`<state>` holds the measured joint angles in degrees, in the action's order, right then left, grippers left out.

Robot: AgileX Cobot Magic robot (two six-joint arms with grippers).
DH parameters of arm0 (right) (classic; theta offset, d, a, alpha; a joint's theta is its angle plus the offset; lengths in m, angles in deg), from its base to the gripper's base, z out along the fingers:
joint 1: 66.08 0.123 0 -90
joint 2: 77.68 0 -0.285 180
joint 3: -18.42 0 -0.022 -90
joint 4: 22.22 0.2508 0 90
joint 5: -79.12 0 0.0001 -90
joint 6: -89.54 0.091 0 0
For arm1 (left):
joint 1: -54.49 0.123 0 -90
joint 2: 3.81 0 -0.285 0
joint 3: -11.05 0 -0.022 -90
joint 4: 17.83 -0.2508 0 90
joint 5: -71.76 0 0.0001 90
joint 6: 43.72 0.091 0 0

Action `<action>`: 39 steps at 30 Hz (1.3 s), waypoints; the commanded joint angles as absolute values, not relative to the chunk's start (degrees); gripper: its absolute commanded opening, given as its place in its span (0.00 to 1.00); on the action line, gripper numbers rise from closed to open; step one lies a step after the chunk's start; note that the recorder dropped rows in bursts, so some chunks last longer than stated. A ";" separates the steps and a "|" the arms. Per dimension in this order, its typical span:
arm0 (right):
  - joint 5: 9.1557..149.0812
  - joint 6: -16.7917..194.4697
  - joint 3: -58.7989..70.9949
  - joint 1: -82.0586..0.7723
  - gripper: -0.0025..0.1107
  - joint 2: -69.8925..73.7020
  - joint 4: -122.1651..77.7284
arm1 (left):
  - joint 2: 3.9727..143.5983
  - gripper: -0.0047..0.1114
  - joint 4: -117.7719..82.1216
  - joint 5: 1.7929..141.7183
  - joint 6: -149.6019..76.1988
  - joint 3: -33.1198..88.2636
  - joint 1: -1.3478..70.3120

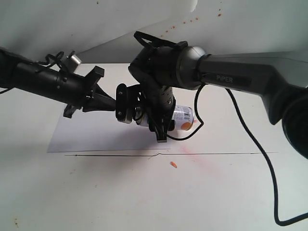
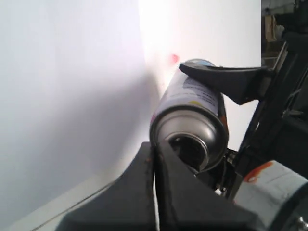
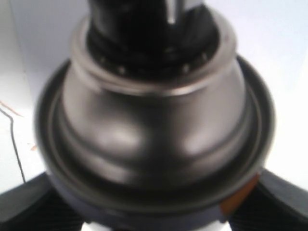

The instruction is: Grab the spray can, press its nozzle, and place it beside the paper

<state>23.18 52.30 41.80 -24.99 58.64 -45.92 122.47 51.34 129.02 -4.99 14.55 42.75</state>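
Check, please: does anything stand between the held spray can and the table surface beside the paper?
Nothing visible blocks it. The right gripper holds the spray can over the right edge of the paper. The table beside it shows only a tiny orange scrap, and the arm's black cable hangs further right.
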 commanded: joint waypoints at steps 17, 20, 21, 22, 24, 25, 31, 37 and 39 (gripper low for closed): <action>24.13 77.62 42.32 -30.63 0.02 48.00 -40.33 | 63.46 0.04 49.10 86.94 10.90 49.77 47.00; 26.48 77.99 42.32 -34.27 0.02 44.84 -31.28 | 53.05 0.04 48.87 84.01 10.90 56.17 47.00; 27.75 77.99 42.32 -35.24 0.02 43.95 -28.04 | 49.71 0.04 48.87 83.19 10.90 58.33 47.00; 29.06 77.99 42.11 -36.66 0.02 42.54 -25.40 | 46.60 0.04 48.87 82.24 10.90 60.40 47.00; 32.49 78.49 40.48 -38.31 0.02 40.03 -22.22 | 41.10 0.04 48.87 81.19 10.90 63.82 47.00; 35.19 79.62 39.07 -39.37 0.02 38.45 -21.44 | 38.21 0.04 48.87 80.78 10.70 65.60 47.00; 51.94 80.33 24.55 -41.26 0.02 27.23 -20.43 | 24.57 0.04 49.32 80.64 10.27 72.82 47.00; 79.12 80.05 2.81 -41.26 0.02 15.37 -20.04 | 19.36 0.04 46.90 79.69 10.49 76.42 47.00; 89.04 80.16 -4.16 -41.43 0.02 12.85 -20.04 | 19.31 0.04 46.94 80.28 10.49 77.36 47.00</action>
<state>74.20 80.26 4.34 -41.10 16.92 -20.38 19.82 47.74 79.81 10.40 76.16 47.08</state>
